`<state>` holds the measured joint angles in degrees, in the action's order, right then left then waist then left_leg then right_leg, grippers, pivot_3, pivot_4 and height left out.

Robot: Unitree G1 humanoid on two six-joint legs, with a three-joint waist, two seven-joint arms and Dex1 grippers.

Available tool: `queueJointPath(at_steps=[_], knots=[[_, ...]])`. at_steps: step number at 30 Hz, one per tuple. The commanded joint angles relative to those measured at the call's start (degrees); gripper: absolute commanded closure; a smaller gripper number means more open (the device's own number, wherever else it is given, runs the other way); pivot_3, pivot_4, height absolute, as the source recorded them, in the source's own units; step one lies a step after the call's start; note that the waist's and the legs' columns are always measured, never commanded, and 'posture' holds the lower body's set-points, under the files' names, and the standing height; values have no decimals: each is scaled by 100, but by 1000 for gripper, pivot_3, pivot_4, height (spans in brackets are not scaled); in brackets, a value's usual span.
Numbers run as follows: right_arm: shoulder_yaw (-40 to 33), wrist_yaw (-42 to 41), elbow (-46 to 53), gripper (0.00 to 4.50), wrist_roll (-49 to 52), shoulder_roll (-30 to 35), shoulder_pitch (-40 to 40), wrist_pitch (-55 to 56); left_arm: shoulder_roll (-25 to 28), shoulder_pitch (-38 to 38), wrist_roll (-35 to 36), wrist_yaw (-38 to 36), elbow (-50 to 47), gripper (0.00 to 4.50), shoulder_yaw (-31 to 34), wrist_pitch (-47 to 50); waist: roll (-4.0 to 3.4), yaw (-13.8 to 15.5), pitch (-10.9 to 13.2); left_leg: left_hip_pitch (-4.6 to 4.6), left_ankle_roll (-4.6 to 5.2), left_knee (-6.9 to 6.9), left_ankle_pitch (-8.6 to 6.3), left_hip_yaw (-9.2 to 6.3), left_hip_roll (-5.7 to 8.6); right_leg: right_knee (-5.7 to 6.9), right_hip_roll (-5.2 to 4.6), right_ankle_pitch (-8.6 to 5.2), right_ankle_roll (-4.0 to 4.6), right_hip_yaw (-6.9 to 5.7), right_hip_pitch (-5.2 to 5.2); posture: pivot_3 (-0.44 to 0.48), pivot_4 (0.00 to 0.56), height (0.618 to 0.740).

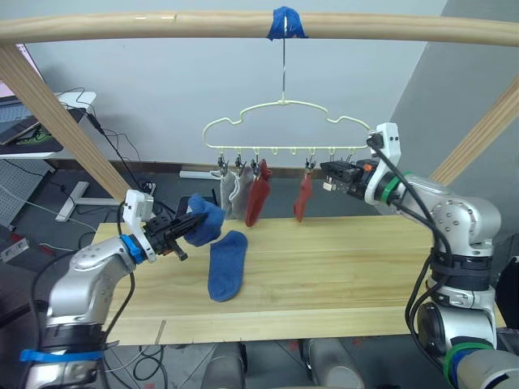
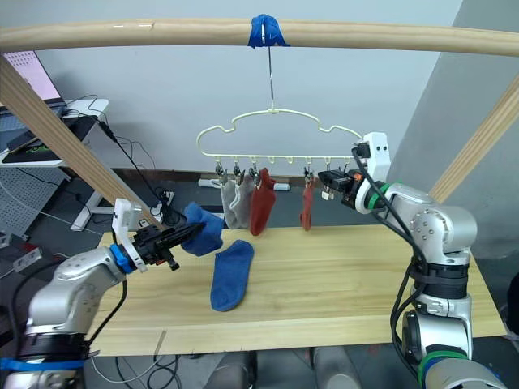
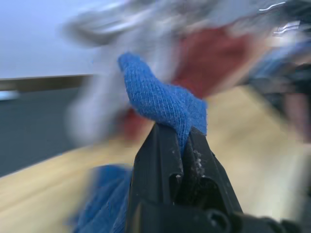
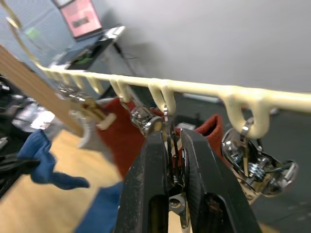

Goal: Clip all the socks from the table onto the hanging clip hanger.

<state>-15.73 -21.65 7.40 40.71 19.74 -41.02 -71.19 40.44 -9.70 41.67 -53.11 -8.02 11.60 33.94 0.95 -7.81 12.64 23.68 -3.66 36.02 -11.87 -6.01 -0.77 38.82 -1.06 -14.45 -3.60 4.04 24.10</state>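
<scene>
Jaws first: our left gripper has its jaws pressed together on a fold of a blue sock, which it holds in the air above the desk, at about 8 o'clock from the clip hanger. We judge it is carried by its edge so that a free end can be fed into a clip.

Our right gripper has its jaws closed on a silver clip under the hanger's pale-yellow bar. We judge the squeeze is meant to spread that clip's mouth for the incoming sock. Just beside it hangs another clip, which looks empty.

Four socks already hang from the hanger: two light grey socks toward 9 o'clock along the bar, then a rust-red sock, then a second rust-red sock nearer the right gripper. The hanger hangs by its hook from a wooden rail at a wrap of blue tape.

Another blue sock lies flat on the desk, at 6 o'clock below the hung grey pair. So we reckon two socks are left, this one in hand and that one.
</scene>
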Motion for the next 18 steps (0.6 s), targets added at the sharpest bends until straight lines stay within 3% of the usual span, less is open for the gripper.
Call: queueJointPath(at_steps=[1,3,8,18], knots=[[-640,81,-21,4365,700,-55,-266,-877,165,-93,875,-40,-934,4467,-35,961,-1,-1,1,-2,0,0,0,1,0,0,1,-2,0,1,0,-132,189,740],[-963,163,-65,4365,989,-159,-395,-1373,99,-253,1013,19,-1185,4467,-236,1192,-1,-4,1,-3,0,2,0,3,-1,0,4,-3,1,2,-1,-137,189,740],[-1905,830,-345,4365,1530,-745,-764,-2116,-693,-891,834,451,-1045,4467,-829,1210,-1,-10,0,-5,3,4,2,5,-1,1,8,-2,1,3,-1,-145,188,740],[-2291,2414,-601,4365,3070,-1073,-862,-2131,-1696,-1475,250,451,-208,4467,-1427,786,-3,-54,1,7,5,-2,1,12,-2,-7,10,4,16,7,7,-177,173,740]])
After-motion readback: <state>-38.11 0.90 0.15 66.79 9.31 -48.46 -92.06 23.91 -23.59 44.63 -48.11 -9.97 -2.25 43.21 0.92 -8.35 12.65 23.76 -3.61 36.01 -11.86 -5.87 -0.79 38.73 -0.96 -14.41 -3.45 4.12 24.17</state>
